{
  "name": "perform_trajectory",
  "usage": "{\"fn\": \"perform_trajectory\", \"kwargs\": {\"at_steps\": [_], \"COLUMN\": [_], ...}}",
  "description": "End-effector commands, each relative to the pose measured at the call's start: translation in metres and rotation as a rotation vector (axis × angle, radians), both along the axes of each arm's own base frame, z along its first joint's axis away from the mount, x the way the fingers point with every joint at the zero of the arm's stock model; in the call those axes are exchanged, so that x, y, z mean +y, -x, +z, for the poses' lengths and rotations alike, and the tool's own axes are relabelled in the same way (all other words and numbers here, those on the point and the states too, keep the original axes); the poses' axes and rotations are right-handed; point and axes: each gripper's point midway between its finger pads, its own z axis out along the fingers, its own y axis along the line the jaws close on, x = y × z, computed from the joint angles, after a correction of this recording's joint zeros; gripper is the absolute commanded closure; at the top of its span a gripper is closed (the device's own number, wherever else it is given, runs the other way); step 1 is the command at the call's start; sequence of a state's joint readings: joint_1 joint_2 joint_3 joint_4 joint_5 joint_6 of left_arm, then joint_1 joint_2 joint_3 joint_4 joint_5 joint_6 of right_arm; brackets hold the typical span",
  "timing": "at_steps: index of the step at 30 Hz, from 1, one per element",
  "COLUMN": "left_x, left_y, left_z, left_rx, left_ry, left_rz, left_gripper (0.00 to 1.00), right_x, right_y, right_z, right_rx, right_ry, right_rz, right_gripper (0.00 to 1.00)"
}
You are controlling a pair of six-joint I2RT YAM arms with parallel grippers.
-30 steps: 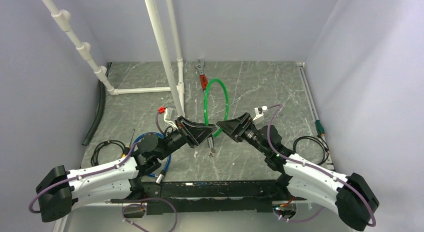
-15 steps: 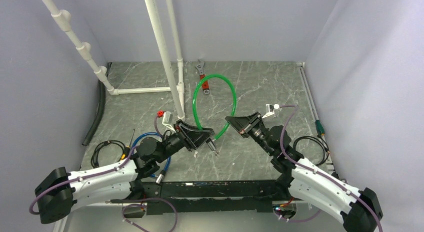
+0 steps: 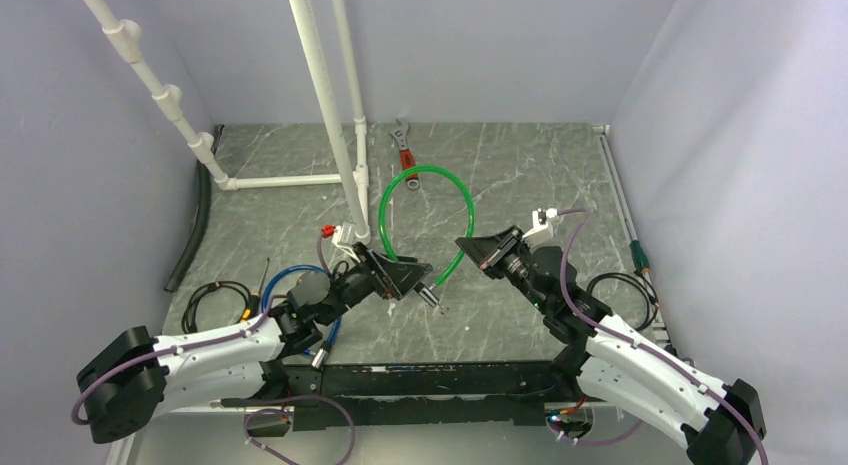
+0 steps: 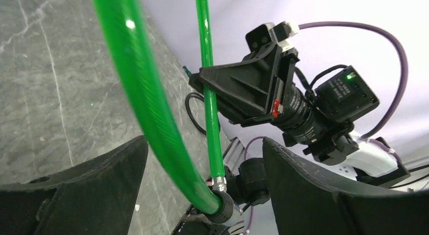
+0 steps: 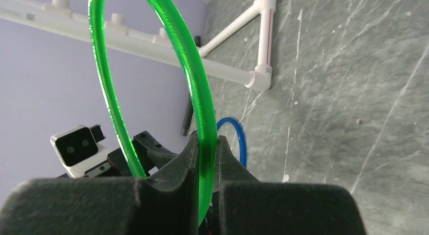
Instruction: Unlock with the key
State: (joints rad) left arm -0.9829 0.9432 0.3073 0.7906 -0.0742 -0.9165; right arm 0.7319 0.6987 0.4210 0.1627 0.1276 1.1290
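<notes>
Overhead, the tiny silvery metal key point(image 3: 437, 304) shows only as a small dark-silver stub. It projects from the silver cylindrical lock end point(image 3: 428, 292) of the glossy green plastic-sheathed cable loop point(image 3: 425, 171), and its shape is too small to confirm. It is judged light, rigid, smooth and prone to slipping. The best hold is a pinch across the flat faces of its head, leaving the blade free to turn.

Left gripper point(image 4: 205, 144): 2 fingers spread wide and gripping nothing, with the cable loop passing between them. The lock end sits low in that gap; the key lies just past it, outside the left wrist view.

Right gripper point(image 5: 206, 144): jaws pressed together on the cable loop higher up, which should steady the springy lock end.
</notes>
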Motion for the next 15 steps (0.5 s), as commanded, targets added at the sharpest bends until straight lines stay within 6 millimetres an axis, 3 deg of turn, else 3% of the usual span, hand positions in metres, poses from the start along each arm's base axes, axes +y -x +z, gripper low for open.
{"fn": "perform_trajectory", "kwargs": {"at_steps": [1, 8, 15], "left_x": [-0.005, -0.014, -0.018], "left_y": [0.004, 0.008, 0.007], "left_z": [0.001, -0.006, -0.009], "left_rx": [0.003, 0.020, 0.036], "left_ry": [0.039, 0.021, 0.008], "left_rz": [-0.039, -0.086, -0.093], "left_gripper": [0.16, 0.26, 0.59], "right_x": [-0.004, -0.004, -0.003], "right_y": [-0.010, -0.016, -0.017], "right_z": [0.053, 0.052, 0.046], "right_rx": [-0.081, -0.074, -0.068], "right_ry": [-0.080, -0.057, -0.058], "right_rz": [-0.058, -0.077, -0.077], "right_gripper": [1.00, 1.00, 1.00]}}
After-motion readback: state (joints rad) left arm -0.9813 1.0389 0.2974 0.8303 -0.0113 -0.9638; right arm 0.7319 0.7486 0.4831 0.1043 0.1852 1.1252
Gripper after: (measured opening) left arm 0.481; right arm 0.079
